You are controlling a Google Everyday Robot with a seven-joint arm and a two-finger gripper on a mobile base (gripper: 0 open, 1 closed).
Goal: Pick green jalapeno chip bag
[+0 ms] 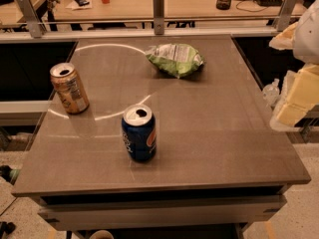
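The green jalapeno chip bag (175, 59) is a crumpled light green bag with white patches. It lies on the far middle of the grey table (214, 133). My gripper (298, 96) shows as cream and yellow parts at the right edge of the view. It is beyond the table's right side, well right of the bag and nearer to me, and touches nothing on the table.
An open blue can (139, 133) stands at the front middle. An open tan-orange can (69, 87) stands at the left. A rail with metal posts (158, 6) runs behind the table, with a cluttered wooden desk beyond it.
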